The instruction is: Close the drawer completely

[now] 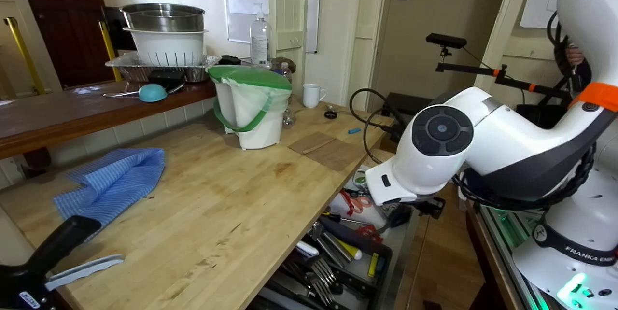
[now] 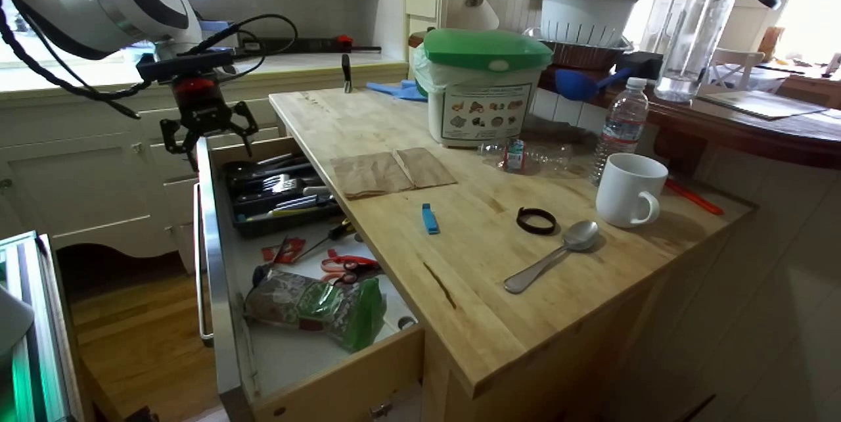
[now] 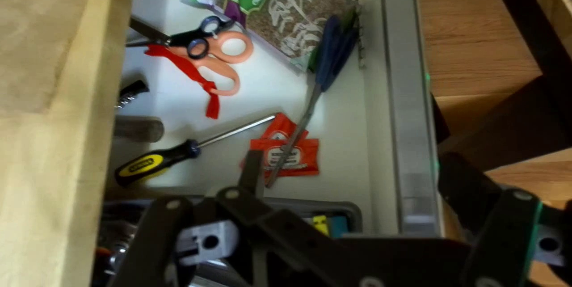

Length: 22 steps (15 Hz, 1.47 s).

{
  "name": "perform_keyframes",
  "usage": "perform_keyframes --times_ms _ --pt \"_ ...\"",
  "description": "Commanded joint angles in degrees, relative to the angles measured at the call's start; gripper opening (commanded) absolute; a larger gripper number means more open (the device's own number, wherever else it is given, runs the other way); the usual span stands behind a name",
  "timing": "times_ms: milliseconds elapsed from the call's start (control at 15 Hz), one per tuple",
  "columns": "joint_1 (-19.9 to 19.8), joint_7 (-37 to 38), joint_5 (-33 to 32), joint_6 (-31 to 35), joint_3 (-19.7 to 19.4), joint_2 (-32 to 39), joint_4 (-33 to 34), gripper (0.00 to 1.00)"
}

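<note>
The wide, shallow drawer with pale wooden sides (image 2: 341, 376) is open, poking out from under the pale wooden counter top (image 2: 525, 257), so the job of closing it is not done. Its shiny grey front wall (image 2: 217, 271), with a long silver bar handle (image 2: 198, 264), is well apart from the counter's edge in an exterior view. You can look right down at what lies inside: a dark grey plastic tray (image 2: 246, 230) full of forks and other tools, a see-through and green bag of lentils (image 3: 295, 14), orange-handled scissors (image 3: 218, 54) and a black and yellow screwdriver (image 3: 190, 148). I cannot tell if the drawer is out as far as it can go, so I cannot say if a bit of the push is done. The black, two-fingered claw (image 2: 222, 156) has its fingers spread wide, pinching nothing that I can see. It hangs by the front of the drawer, near the end with the tray. In the wrist view one finger (image 3: 254, 168) is over the inside and the other finger (image 3: 464, 179) is past the front wall, over the brown wooden floor (image 3: 487, 41). Whether either one touches the wall is hard to see. I think getting the claw to the front is done. What seems left is the main part: push the front wall in toward the counter, all the way, until no gap shows.
</note>
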Motion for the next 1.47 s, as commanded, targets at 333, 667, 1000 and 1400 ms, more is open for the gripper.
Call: perform_keyframes --times_ms 333,667,1000,1400 --pt "8.66 3.55 2.59 -0.25 9.08 -4.57 -11.96 1.0" --pt "11.62 6.13 -1.0 0.6 12.85 -0.28 -9.5 1.0" --pt "8.26 -0.37 -0.19 13.74 7.77 2.63 -9.34 1.0" --pt "4.65 -8.23 -1.54 16.44 4.24 5.19 -9.44 1.0"
